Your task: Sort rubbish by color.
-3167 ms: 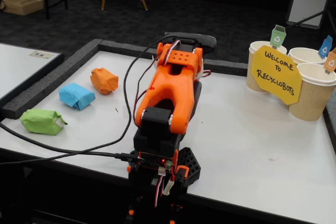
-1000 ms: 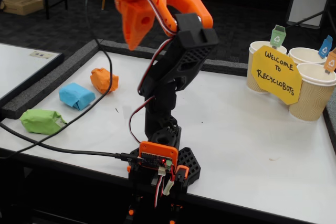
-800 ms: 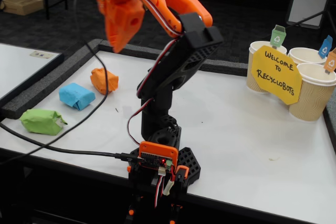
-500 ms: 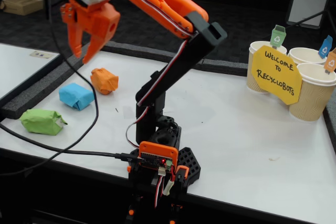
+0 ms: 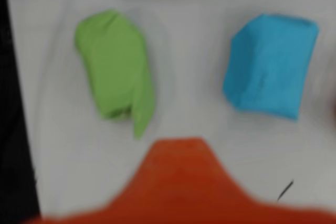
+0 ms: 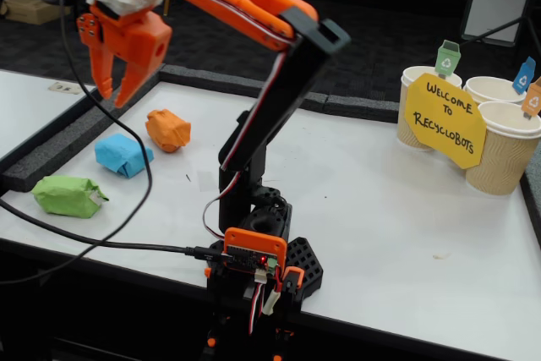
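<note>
Three crumpled paper wads lie on the white table point(image 6: 380, 209) at the left of the fixed view: an orange wad point(image 6: 167, 129), a light blue wad point(image 6: 123, 155) and a light green wad point(image 6: 69, 195). My orange gripper point(image 6: 114, 84) hangs well above them, pointing down, open and empty. The wrist view shows the green wad point(image 5: 115, 72) at left and the blue wad point(image 5: 270, 64) at right. An orange jaw of the gripper fills that view's bottom edge. The orange wad is out of the wrist view.
Three beige paper cups point(image 6: 507, 150) with small flags stand at the back right, behind a yellow sign point(image 6: 444, 120). A black foam border point(image 6: 76, 137) runs along the table's left and back edges. The arm's base point(image 6: 254, 251) sits at the front edge, with a cable point(image 6: 127, 243) trailing left.
</note>
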Robot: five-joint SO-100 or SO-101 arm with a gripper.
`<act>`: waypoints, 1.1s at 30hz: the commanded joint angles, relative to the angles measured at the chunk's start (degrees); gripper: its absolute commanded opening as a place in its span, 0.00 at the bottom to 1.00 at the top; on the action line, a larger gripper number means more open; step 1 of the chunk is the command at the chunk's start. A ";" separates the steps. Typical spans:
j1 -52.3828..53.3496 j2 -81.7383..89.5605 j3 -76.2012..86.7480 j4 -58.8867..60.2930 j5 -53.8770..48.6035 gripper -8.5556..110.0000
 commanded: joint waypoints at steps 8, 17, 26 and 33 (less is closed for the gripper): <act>10.02 -14.33 -19.16 -7.82 8.96 0.07; 12.04 -15.56 -18.72 -12.48 29.97 0.08; 19.78 -15.47 -13.45 -12.30 51.33 0.13; 19.69 -15.56 -13.18 -8.70 50.63 0.19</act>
